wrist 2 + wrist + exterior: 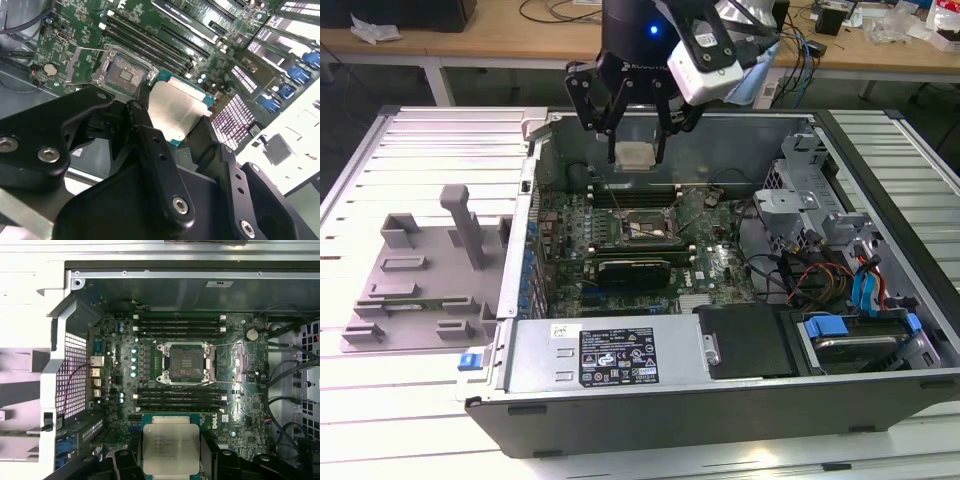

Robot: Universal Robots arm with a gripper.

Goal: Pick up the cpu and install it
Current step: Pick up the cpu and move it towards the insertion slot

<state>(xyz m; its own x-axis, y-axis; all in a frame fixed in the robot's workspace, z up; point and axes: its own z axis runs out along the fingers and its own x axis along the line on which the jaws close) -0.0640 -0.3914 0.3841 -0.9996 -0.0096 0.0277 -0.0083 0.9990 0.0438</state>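
Gripper (638,152) clamped on cpu (637,157), flat, well above socket (645,228); cpu offset from socket toward adjacent mem slots (645,186), not yet aligned.

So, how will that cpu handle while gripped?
Thin flat plate, so the cpu is probably stiff and light. The gripper pinches only its edges, so it could tilt or slip. Its smooth metal top looks slick.

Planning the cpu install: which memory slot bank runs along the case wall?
The memory slot bank between cpu socket and case wall; the other bank lies beyond the socket.
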